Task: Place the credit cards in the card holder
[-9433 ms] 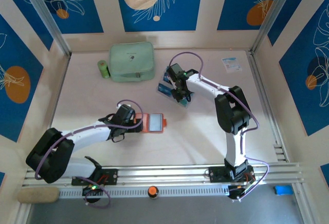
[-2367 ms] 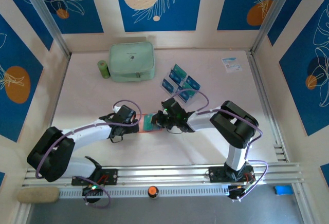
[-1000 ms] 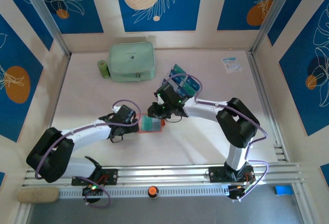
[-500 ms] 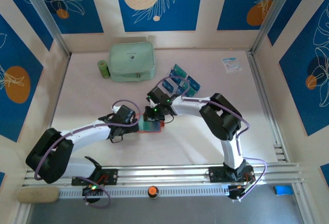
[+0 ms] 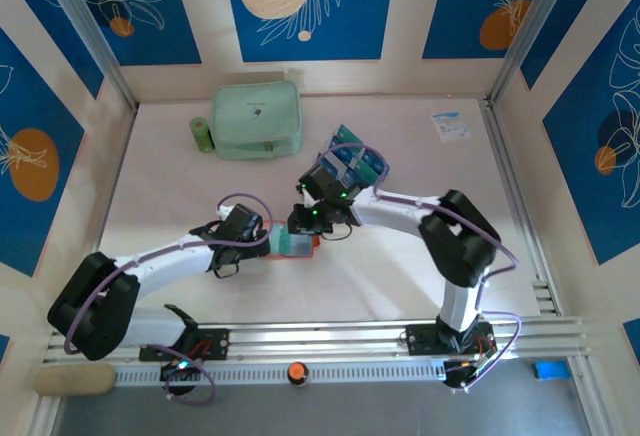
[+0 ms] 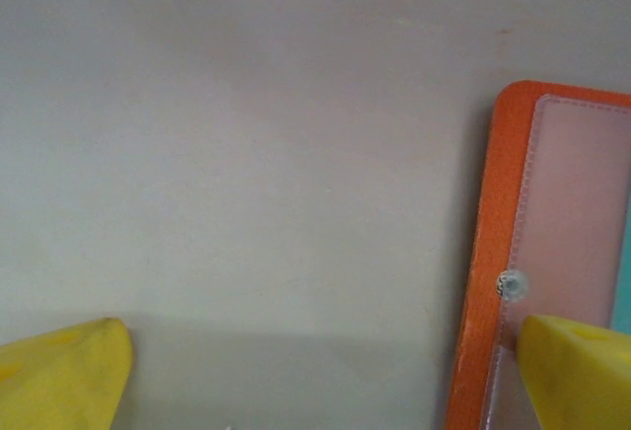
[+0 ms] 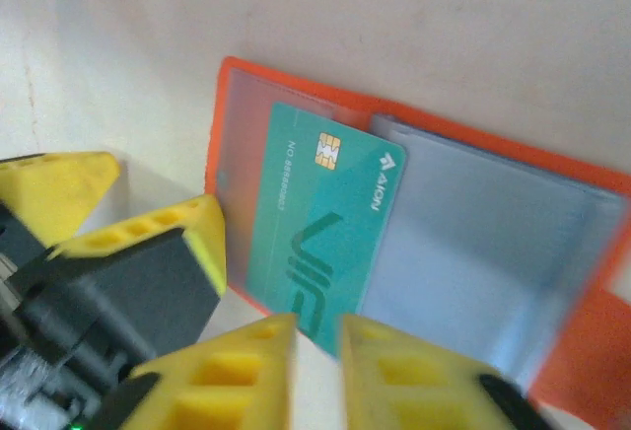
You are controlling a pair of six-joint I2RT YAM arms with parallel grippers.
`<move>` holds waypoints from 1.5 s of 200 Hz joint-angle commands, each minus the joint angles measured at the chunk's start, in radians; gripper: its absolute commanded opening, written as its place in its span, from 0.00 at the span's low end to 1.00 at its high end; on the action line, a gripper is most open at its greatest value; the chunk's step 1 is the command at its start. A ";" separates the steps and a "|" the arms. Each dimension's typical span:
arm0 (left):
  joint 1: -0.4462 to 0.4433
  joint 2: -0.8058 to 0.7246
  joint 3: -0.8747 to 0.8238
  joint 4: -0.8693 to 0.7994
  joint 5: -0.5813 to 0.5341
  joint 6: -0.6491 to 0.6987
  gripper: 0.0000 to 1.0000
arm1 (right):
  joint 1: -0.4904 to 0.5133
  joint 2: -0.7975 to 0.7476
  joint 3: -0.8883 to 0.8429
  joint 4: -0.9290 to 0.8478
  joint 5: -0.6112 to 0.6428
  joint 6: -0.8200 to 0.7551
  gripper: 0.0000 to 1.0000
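At the far left of the table stands a small green roll (image 5: 202, 134), just beside a mint-green zip pouch (image 5: 257, 119). Nearer to the arms, the left gripper (image 5: 270, 243) lies low over the table with its claw released. In the left wrist view (image 6: 323, 351) its two yellow fingers (image 6: 59, 381) are far apart at the bottom corners, and the right one overlaps the orange edge of the card holder (image 6: 490, 252). Nothing is between them except the bare table (image 6: 246, 154) and that orange edge. The card holder (image 5: 297, 245) lies opened flat near the middle of the table, in front of the pouch and touching the left gripper's tip. In the right wrist view the card holder (image 7: 552, 252) shows clear plastic pockets, and a teal card (image 7: 325, 223) with a gold chip lies on its left half. I cannot tell if this card is fully under the plastic. The right gripper (image 5: 303, 224) hangs just over the holder from the far side. Its yellow fingertips (image 7: 237, 361) are almost together with a narrow gap (image 7: 317, 326), and they grasp nothing; the card's near end reaches to this gap. Behind the right gripper the other credit cards (image 5: 357, 161) stand together in a group. Far to the right, near the back wall, lies a white-and-blue leaflet (image 5: 451, 124).
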 commanded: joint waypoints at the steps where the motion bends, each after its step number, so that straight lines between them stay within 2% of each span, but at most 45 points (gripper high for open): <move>1: 0.009 -0.022 0.027 -0.025 -0.007 -0.007 1.00 | -0.005 -0.077 -0.049 -0.094 0.115 -0.036 0.33; 18: 0.009 -0.027 0.036 -0.033 -0.005 -0.002 1.00 | -0.008 -0.091 -0.065 -0.137 0.179 -0.052 0.44; 33: 0.009 -0.030 0.046 -0.040 -0.007 0.002 1.00 | -0.007 -0.076 -0.065 -0.162 0.209 -0.062 0.48; 75: 0.009 -0.036 0.071 -0.060 -0.011 0.012 1.00 | -0.002 0.013 -0.038 -0.156 0.236 -0.070 0.48; 97: 0.009 -0.037 0.082 -0.066 -0.013 0.017 1.00 | 0.000 0.047 -0.026 -0.149 0.249 -0.080 0.46; 111: 0.010 -0.036 0.090 -0.070 -0.011 0.022 1.00 | -0.002 0.057 -0.025 -0.150 0.261 -0.089 0.40; 143: 0.009 -0.035 0.107 -0.078 -0.003 0.033 1.00 | -0.006 0.033 -0.046 -0.164 0.278 -0.132 0.08; 164: 0.009 -0.034 0.117 -0.076 0.006 0.045 1.00 | -0.013 -0.001 -0.074 -0.173 0.291 -0.180 0.00; 242: 0.010 0.015 0.129 -0.031 0.083 0.073 1.00 | -0.055 -0.091 -0.157 -0.193 0.310 -0.260 0.00; 261: 0.009 0.036 0.136 -0.015 0.111 0.084 1.00 | -0.059 -0.117 -0.157 -0.209 0.305 -0.264 0.23; 271: 0.008 0.039 0.135 -0.005 0.119 0.091 1.00 | -0.059 -0.141 -0.156 -0.221 0.300 -0.260 0.30; 300: 0.006 0.029 0.127 0.030 0.150 0.113 1.00 | -0.057 -0.217 -0.154 -0.240 0.273 -0.233 0.32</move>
